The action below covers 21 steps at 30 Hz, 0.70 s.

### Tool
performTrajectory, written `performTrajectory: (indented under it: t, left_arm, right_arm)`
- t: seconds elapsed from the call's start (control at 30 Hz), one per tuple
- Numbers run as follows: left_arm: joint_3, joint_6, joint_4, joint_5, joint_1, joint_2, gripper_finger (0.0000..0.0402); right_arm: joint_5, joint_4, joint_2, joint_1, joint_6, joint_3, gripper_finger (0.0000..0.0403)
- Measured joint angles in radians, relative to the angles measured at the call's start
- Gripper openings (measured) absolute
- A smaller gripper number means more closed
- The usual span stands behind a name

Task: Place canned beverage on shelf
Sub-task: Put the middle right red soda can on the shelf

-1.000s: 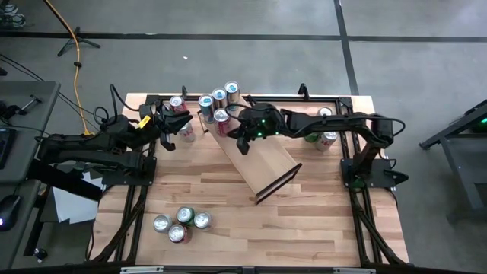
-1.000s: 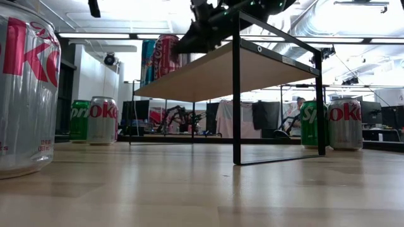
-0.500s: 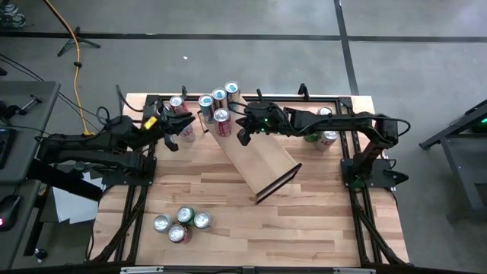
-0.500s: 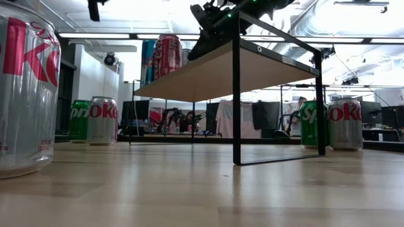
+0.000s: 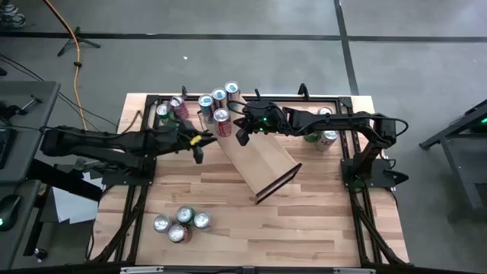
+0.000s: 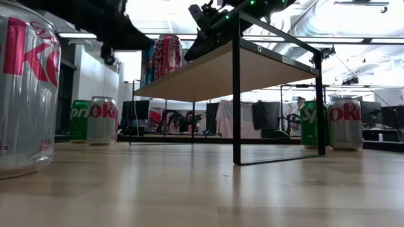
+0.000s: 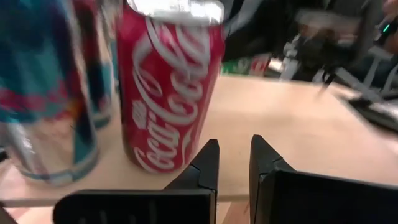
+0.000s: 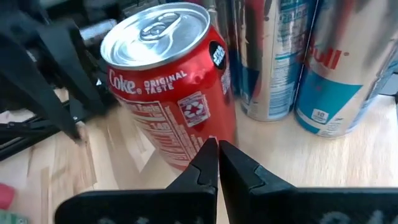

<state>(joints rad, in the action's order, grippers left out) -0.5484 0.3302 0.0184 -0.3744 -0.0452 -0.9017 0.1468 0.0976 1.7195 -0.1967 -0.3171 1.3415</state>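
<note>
Right gripper (image 8: 217,155) shut and empty, just beside red Coca-Cola can (image 8: 171,87) on long pale-wood shelf (image 5: 259,158) with thin black frame. Left gripper (image 7: 233,163) nearly closed, holding nothing, near same can from opposite side. Three blue-and-silver cans (image 5: 218,97) behind, same plank.

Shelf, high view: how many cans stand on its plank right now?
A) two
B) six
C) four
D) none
C: four cans cluster at one end of the shelf: a red Coke can and three silver-and-blue cans; the other cans stand on the tabletop.
</note>
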Motion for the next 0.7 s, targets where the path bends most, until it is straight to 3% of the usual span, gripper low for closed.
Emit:
performTrajectory:
  t: [0.27, 0.7]
  left_arm:
    - [0.000, 0.000, 0.102, -0.055, -0.009, -0.140, 0.0000]
    - [0.000, 0.006, 0.139, -0.075, -0.053, -0.154, 0.0000]
  right_arm:
    - [0.000, -0.005, 0.000, 0.002, -0.023, 0.000, 0.0000]
    - [-0.052, -0.045, 0.015, 0.010, -0.016, 0.000, 0.0000]
